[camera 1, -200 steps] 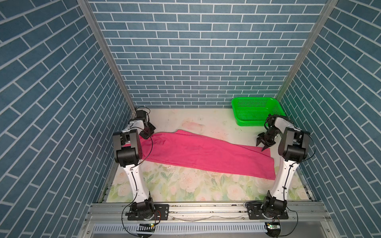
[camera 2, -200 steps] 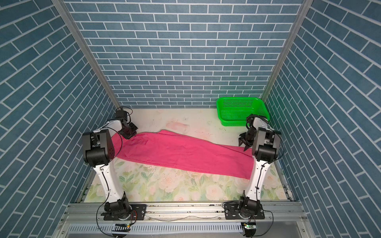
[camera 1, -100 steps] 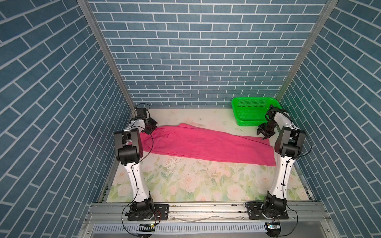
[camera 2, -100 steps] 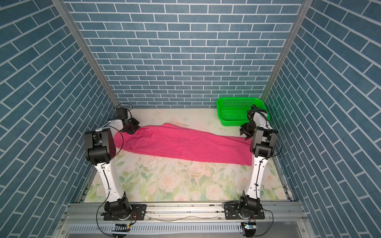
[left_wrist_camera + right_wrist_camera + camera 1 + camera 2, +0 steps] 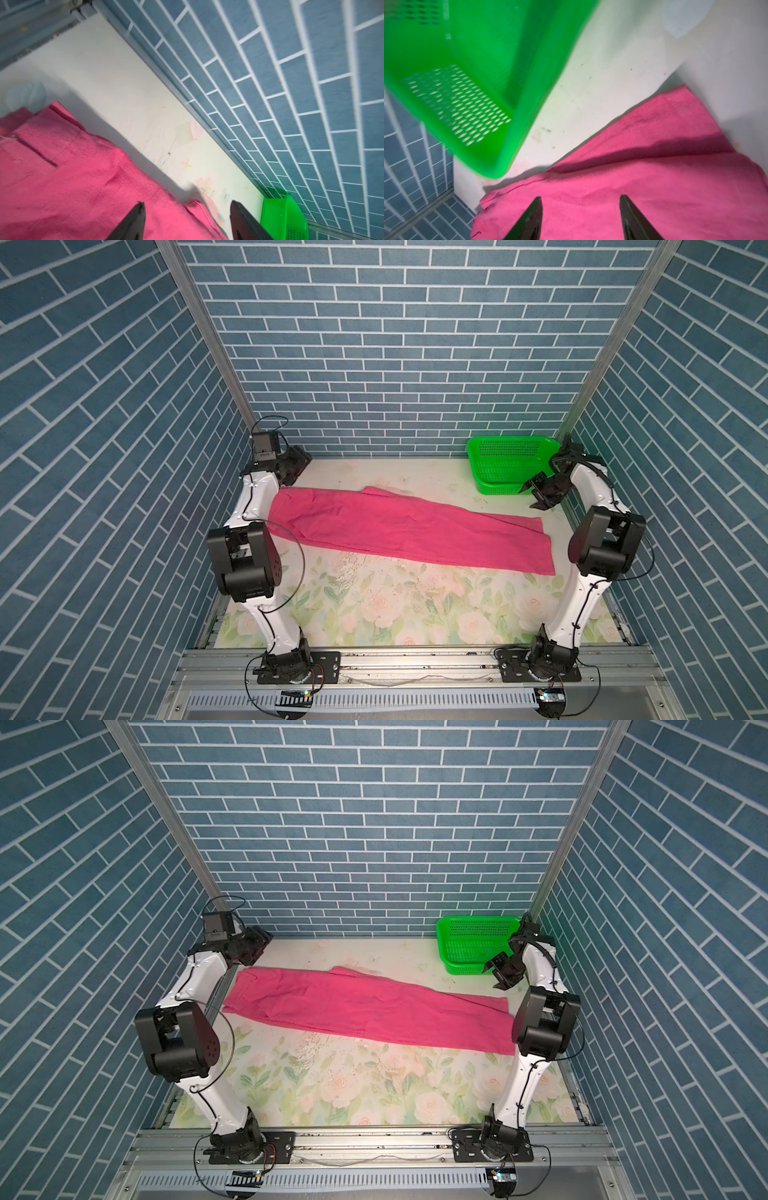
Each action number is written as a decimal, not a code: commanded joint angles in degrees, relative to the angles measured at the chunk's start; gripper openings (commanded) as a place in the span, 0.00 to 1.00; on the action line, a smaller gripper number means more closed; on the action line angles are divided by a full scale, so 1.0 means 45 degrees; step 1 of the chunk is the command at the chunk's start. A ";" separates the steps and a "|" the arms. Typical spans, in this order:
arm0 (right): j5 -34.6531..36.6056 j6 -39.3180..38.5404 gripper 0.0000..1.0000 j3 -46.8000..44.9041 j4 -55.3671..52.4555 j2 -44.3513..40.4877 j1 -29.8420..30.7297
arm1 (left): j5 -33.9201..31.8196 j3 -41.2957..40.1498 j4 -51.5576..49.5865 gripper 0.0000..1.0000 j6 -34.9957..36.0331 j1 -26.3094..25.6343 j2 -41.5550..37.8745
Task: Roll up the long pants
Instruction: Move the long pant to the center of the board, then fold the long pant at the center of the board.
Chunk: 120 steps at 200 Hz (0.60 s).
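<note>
Overall: from my remote seat I see the pants (image 5: 395, 526) lying flat and unrolled on the floral worktop (image 5: 374, 605), with an arm reaching toward each end.
Pants: both top views show one long pink band across the back half of the worktop. The waist end is on the left arm's side, close to the blue brick wall (image 5: 395, 364). The leg ends are on the right arm's side, and the band slants nearer to me as it runs that way. The legs lie one on the other, and a strip of the lower one shows along the far edge near the hems.
Left: my left claw (image 5: 297, 466) hangs by the back left corner, just past the waist end. In the left wrist view (image 5: 187, 204) its jaws stand wide apart and grip nothing, with one fingertip over pink cloth and the other over bare worktop.
Right: my right claw (image 5: 532, 497) sits by the basket's near corner, just beyond the hems. In the right wrist view (image 5: 580, 198) the jaws are spread and empty, both tips over the cloth. I cannot tell how high above it they are.
Basket: the green mesh basket (image 5: 490, 485) stands in the back right corner against the wall, near the hems but apart from them.
</note>
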 commanded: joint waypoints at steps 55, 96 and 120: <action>-0.0952 -0.1655 0.59 -0.7965 -0.1034 -0.5890 -0.2163 | -0.1346 -0.6306 0.1883 0.66 0.1453 -0.0025 -0.0757; -0.0766 -0.0560 0.59 -1.0558 -0.0412 -0.7885 -0.2940 | -0.1269 -0.5927 0.2638 0.66 0.1579 0.0073 0.0762; -0.0281 0.1334 0.58 -1.2079 0.0297 -0.9110 -0.3101 | -0.1039 -0.5341 0.2676 0.65 0.1555 0.0068 0.1176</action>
